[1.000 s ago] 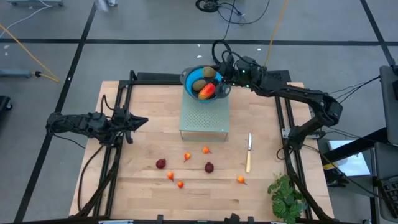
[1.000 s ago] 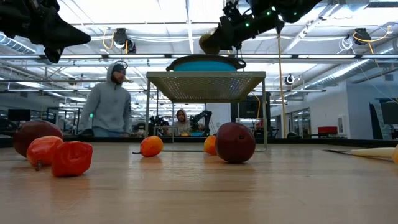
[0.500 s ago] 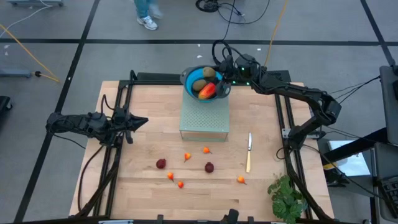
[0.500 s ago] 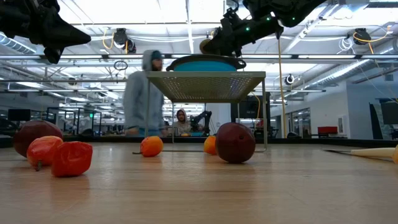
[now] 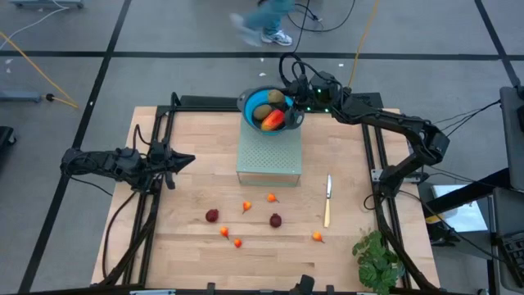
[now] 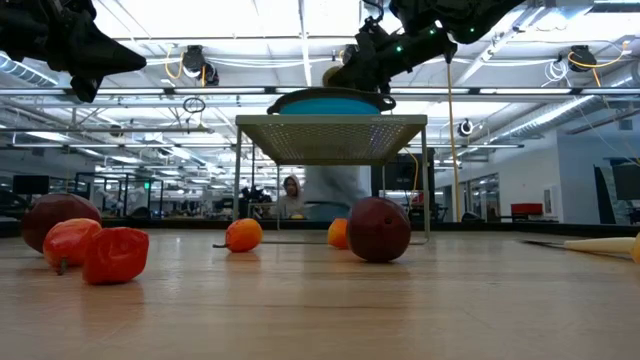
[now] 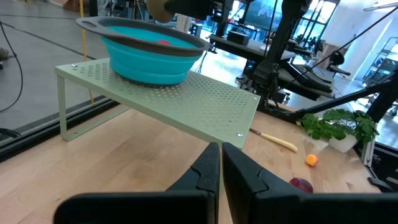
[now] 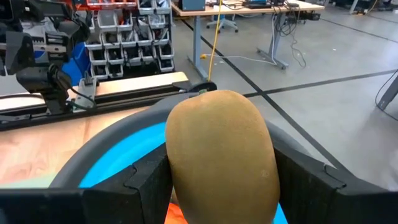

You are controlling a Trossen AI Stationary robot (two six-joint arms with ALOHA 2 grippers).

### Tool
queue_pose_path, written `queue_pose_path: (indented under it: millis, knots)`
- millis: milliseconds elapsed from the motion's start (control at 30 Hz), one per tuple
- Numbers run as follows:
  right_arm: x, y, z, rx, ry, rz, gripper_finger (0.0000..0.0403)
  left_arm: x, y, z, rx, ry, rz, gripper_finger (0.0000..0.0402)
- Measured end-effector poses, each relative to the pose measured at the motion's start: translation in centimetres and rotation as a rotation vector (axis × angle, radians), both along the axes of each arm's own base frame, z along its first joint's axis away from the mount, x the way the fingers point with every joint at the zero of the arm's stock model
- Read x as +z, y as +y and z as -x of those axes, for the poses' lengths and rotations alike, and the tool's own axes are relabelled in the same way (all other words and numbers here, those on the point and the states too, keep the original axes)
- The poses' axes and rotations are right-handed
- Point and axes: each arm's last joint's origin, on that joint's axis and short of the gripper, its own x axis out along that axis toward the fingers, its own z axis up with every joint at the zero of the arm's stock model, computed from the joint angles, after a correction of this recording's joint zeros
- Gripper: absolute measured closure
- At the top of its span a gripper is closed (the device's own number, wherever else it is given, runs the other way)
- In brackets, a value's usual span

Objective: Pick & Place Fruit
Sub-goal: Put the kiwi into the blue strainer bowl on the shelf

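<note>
The right gripper (image 5: pixel 286 97) is over the far right rim of the blue bowl (image 5: pixel 248 103), its two fingers (image 8: pixel 146 183) clamped on either side of a brown kiwi (image 8: pixel 217 155). In the right wrist view the kiwi stands upright between the pads, filling the gap and rising well above the fingers, with the bowl's blue inside and grey rim just under it. From above, that kiwi (image 5: pixel 275 97) shows at the bowl's far side, beside a second kiwi (image 5: pixel 262 112) and the red-orange mango (image 5: pixel 273 120), both of which lie in the bowl.

The bowl sits on a pale green perforated shelf (image 5: pixel 268 156) at the table's (image 5: pixel 188 246) far middle. The rest of the fruit lies on the table in front of the shelf: a dark-red ball (image 5: pixel 212 215) to the front left, another ball (image 5: pixel 276 220) straight in front, and tiny orange pieces (image 5: pixel 246 206) scattered between and around them, one (image 5: pixel 316 237) out to the front right. A knife (image 5: pixel 327 200) lies to the right of the shelf's front edge, and a green bunch (image 5: pixel 377 258) sits well beyond it at the table's near right corner.

The left gripper (image 5: pixel 187 160) waits well to the left of the shelf, its fingers (image 7: pixel 208 171) pressed together and holding nothing.
</note>
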Motion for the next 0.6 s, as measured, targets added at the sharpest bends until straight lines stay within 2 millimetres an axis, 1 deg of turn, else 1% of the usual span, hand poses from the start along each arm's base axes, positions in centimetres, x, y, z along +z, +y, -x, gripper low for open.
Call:
queue_pose_path:
  millis: [167,333,467,600]
  knots:
    - [-0.1,0.0,0.0,0.0,0.01,-0.006,0.0174,0.0,0.0,0.0,0.0,0.0,0.0,0.0385]
    - [-1.1,-0.2,-0.4,0.006,0.04,-0.028,0.0174,0.0,0.0,0.0,0.0,0.0,0.0,0.0385]
    - [-0.8,-0.3,-0.3,0.04,0.019,-0.027,0.0174,0.0,0.0,0.0,0.0,-0.001,0.004,0.0385]
    - [-0.8,-0.3,-0.3,0.035,0.014,-0.051,0.0174,0.0,0.0,0.0,0.001,-0.001,0.005,0.0385]
